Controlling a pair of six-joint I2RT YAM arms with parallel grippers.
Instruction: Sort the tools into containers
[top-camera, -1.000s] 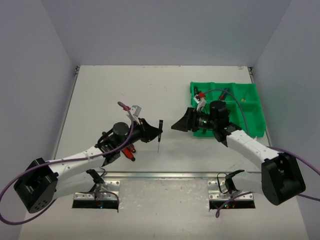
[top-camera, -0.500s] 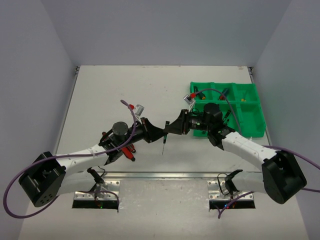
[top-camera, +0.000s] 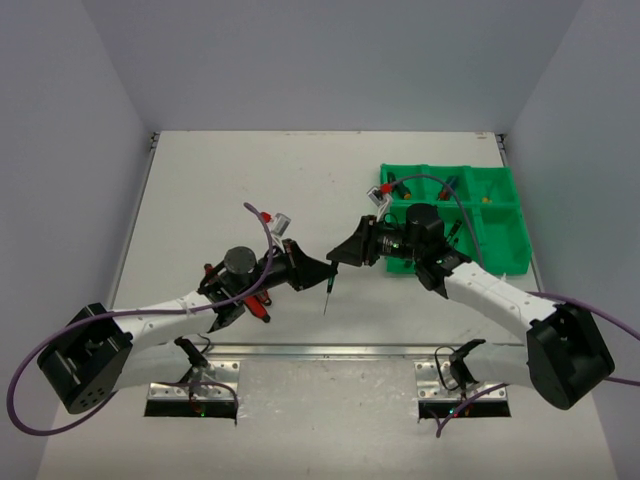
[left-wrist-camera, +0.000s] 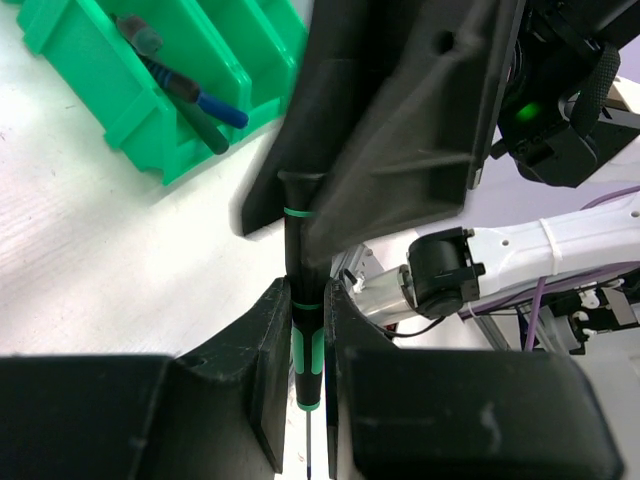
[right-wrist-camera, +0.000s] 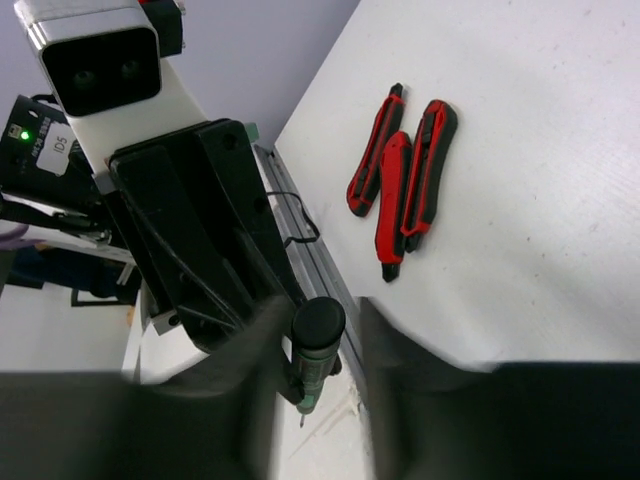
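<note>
Left gripper (left-wrist-camera: 307, 310) clamped on thin black screwdriver with green bands (left-wrist-camera: 305, 350), tip toward the white table (top-camera: 250, 180); right gripper (right-wrist-camera: 320, 330) narrow, jaws flanking its cap, slight gap showing. Bright green divided plastic tray (top-camera: 500, 240) well apart, far right.

We find the left gripper (top-camera: 322, 269) and right gripper (top-camera: 339, 260) nose to nose mid-table, the screwdriver (top-camera: 327, 292) bridging them, so nothing passes between; red cutters (top-camera: 258, 303) crowd the left arm; the green tray (top-camera: 506, 218) walls the far right; the table (top-camera: 230, 180) beyond lies open.
</note>
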